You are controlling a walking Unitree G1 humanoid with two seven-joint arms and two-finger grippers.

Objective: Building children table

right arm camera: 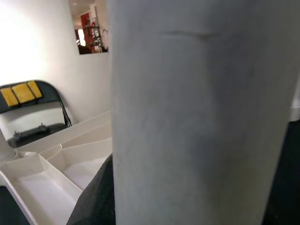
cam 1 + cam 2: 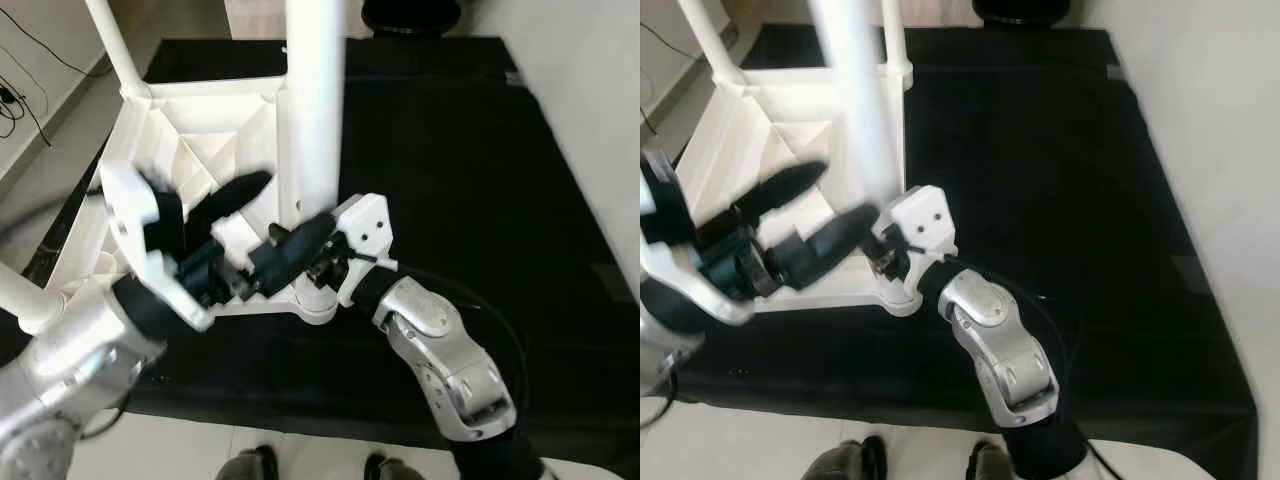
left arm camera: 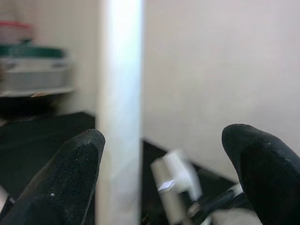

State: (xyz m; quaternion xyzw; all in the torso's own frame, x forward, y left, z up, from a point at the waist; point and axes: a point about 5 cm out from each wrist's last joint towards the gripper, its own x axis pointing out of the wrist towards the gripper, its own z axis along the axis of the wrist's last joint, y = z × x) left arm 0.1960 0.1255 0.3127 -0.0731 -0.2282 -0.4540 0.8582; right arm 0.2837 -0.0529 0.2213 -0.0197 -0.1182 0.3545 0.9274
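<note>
With the right tool (image 2: 318, 268) apparently clamped on the upright leg (image 2: 314, 110) at the upturned tabletop's (image 2: 190, 150) corner socket, and the left tool (image 2: 265, 220) spread apart beside it, the next move calls for seating the leg firmly.

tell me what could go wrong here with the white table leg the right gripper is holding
1. The right gripper grips the white round table leg only near its base, so the long upright leg could tilt in its corner socket.
2. The left gripper is open beside the leg without holding it, so nothing steadies it higher up.
3. The upturned white plastic tabletop lies loose on the black mat, so pushing on the leg may slide it.
</note>
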